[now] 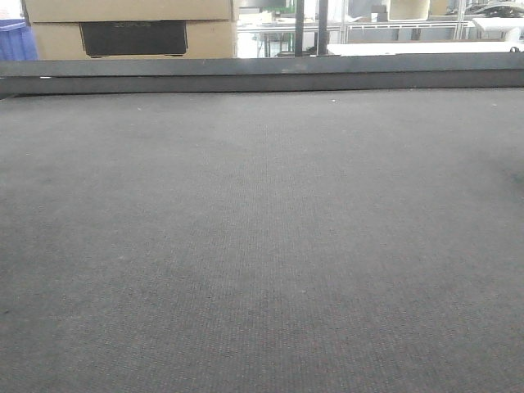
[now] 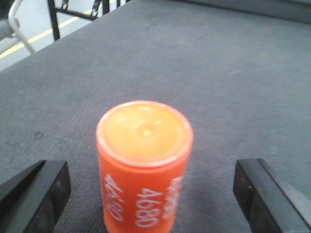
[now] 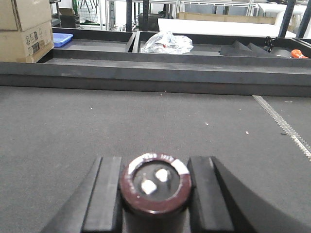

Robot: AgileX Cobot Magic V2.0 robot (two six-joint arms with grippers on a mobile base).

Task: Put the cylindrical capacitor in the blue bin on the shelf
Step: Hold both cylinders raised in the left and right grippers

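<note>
My right gripper is shut on the cylindrical capacitor, a dark maroon cylinder whose end face shows two pale terminals. It is held just above the grey mat. My left gripper is open, with its black fingers wide apart on either side of an upright orange cylinder marked 4680. That cylinder stands on the mat and neither finger touches it. The steel shelf is in the background. Neither gripper shows in the front view.
A raised black rail bounds the mat's far edge. Beyond it are black troughs holding a shallow blue tray and a crumpled clear bag. Cardboard boxes stand at the far left. Another blue container shows in the front view.
</note>
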